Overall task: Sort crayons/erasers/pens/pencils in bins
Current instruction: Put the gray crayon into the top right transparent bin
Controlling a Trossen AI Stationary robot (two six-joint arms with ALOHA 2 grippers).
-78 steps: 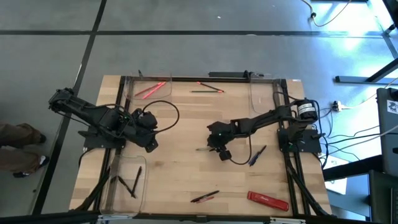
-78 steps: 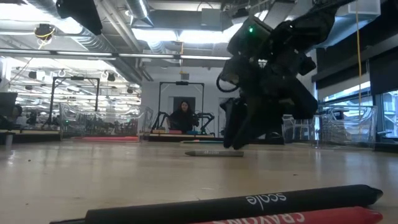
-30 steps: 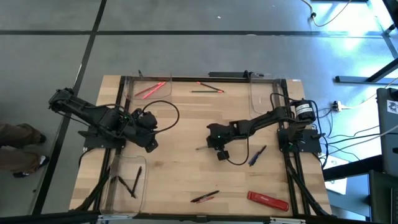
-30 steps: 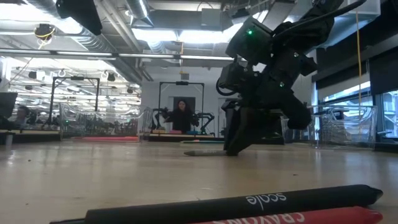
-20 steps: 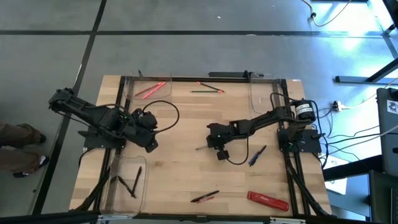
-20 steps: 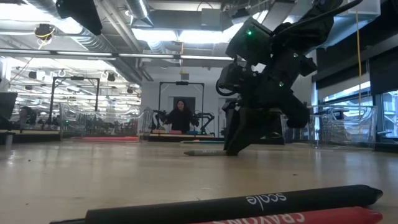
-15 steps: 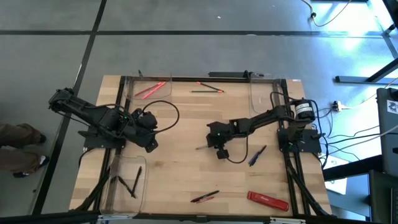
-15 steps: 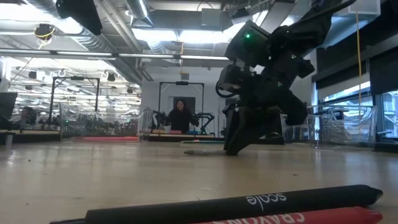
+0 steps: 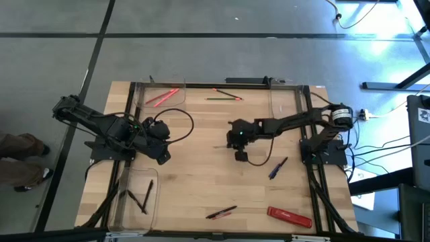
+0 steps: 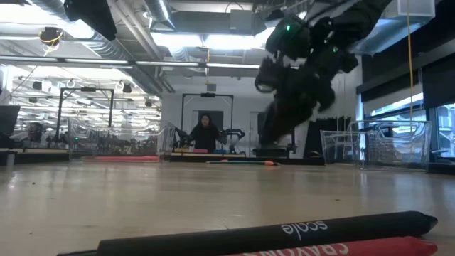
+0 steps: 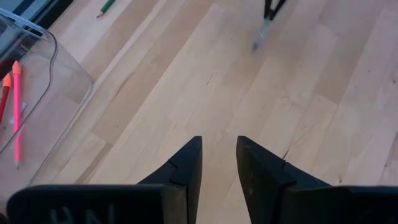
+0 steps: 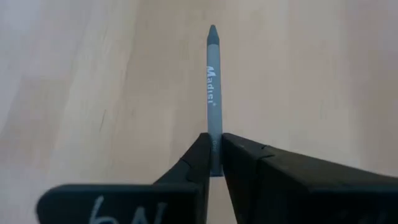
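The wooden worktop (image 9: 201, 181) fills the middle of the high view. At its left edge the left gripper (image 9: 163, 159) waits, fingers parted around nothing. Just right of centre, the right gripper (image 9: 228, 143) is clenched on a grey crayon (image 12: 212, 93), which juts forward from between its fingertips, above the worktop.

**Table layout, high view**

Three bins stood at the table's edges: one at far left (image 9: 163, 95) held pencils (image 9: 161, 97), one at near left (image 9: 138, 198) held pens (image 9: 142, 195), one at far right (image 9: 285, 101). The right gripper (image 9: 227, 144) was above mid-table; the left gripper (image 9: 163, 158) lay left of it.
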